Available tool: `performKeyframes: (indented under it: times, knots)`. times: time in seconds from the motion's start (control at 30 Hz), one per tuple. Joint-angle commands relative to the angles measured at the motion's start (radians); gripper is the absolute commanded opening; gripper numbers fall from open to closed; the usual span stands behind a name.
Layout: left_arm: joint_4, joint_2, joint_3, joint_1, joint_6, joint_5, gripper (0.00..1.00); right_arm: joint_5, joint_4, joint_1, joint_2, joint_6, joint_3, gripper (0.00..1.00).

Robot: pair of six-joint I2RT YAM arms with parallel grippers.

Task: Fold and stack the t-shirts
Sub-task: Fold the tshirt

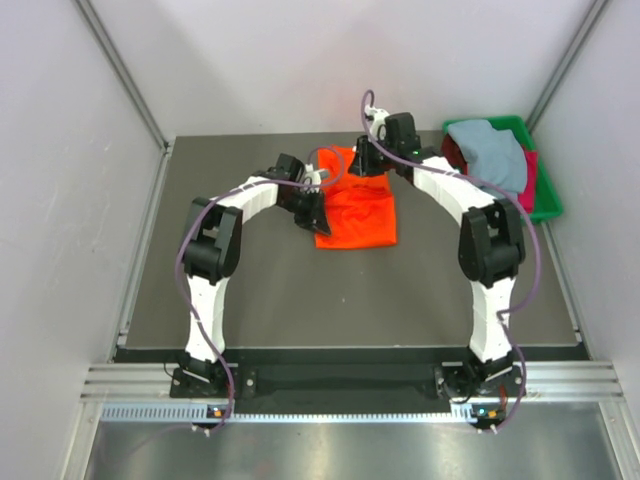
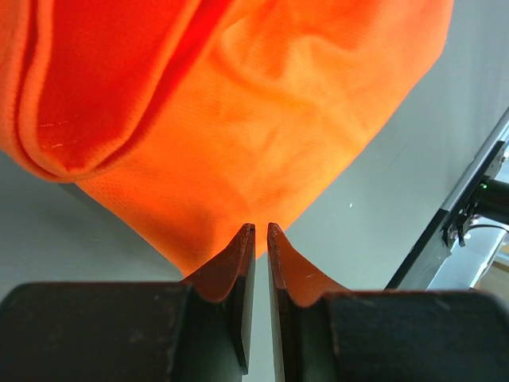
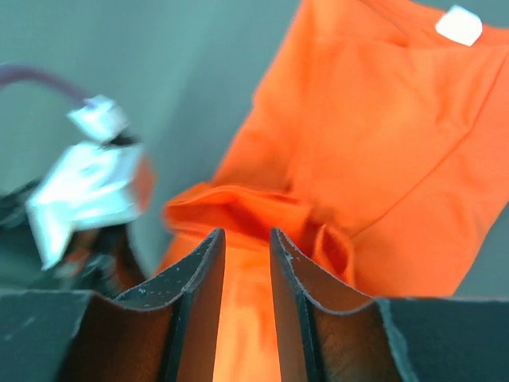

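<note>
While the orange t-shirt (image 1: 357,215) lies folded and rumpled on the surface (image 1: 350,290), we see the left end effector (image 2: 261,227) barely parted, empty, at its edge; the right end effector (image 3: 246,232) moves well above the shirt, part open.

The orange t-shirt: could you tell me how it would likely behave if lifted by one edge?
The orange t-shirt would probably droop and unfold, since it lies in soft creases and bunched folds. It looks thin and light, with a fine mesh weave. Pushed across the table, it would likely wrinkle rather than slide whole.
</note>
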Motion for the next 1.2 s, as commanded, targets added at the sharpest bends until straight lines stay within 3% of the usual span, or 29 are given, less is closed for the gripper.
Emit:
performKeyframes:
  times: [0.0,0.27,0.73,1.17]
  knots:
    - [0.018,-0.062,-0.003,0.001,0.008,0.012,0.17,-0.068,0.014,0.019,-0.162,0.016,-0.067,0.3]
    - [0.021,-0.018,0.001,0.004,0.006,-0.004,0.17,-0.125,0.011,0.041,-0.173,0.066,-0.216,0.31]
    - [0.026,-0.004,-0.003,0.009,-0.001,-0.014,0.17,-0.102,0.03,0.039,-0.039,0.097,-0.22,0.33]
    - [0.018,-0.022,-0.06,0.009,0.019,-0.036,0.17,0.003,0.036,-0.002,0.175,0.051,0.063,0.36]
